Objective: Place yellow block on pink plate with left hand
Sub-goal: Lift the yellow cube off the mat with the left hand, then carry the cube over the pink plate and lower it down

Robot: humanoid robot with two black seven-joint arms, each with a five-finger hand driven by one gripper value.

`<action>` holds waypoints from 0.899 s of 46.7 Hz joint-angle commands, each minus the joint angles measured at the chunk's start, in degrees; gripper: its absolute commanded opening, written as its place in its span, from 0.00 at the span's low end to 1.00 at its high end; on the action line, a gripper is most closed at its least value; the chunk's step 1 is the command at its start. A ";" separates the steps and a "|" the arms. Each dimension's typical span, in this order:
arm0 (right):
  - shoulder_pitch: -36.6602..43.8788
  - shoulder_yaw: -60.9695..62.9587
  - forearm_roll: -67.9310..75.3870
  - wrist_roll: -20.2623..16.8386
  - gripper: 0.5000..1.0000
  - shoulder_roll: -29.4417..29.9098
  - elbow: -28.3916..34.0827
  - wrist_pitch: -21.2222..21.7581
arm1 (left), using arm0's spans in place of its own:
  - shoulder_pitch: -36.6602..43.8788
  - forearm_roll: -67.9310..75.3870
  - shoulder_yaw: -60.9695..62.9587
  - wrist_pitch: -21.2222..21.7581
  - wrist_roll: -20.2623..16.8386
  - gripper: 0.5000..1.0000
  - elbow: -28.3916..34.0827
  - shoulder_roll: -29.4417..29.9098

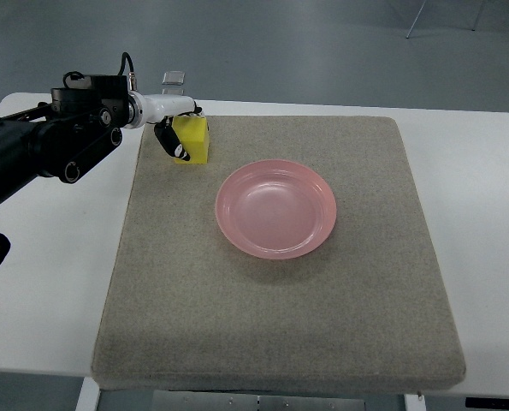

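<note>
You have one camera, the top view, looking steeply down from the robot's side at the white table (485,163) and its grey mat (280,325); the far floor shows along the top.

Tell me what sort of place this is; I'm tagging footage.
Probably a robotics lab: a white table with a grey felt mat, bare grey floor, chair legs.

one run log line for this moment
left hand: at yellow block, grasp unclear | pink plate: empty | block: on mat, off plate
</note>
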 commanded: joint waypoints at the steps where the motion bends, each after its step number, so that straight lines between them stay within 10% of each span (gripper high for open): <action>1: 0.00 0.00 0.00 0.00 0.85 0.00 0.00 0.00 | -0.62 -0.11 -0.09 0.04 0.05 0.00 -0.06 0.07; 27: 0.00 0.00 0.00 0.00 0.85 0.00 0.00 0.00 | -6.15 -1.43 -2.11 -4.44 -0.39 0.00 -20.36 11.23; 42: 0.00 0.00 0.00 0.00 0.85 0.00 0.00 0.00 | -5.45 -4.77 -2.20 -5.76 -0.48 0.00 -46.72 18.53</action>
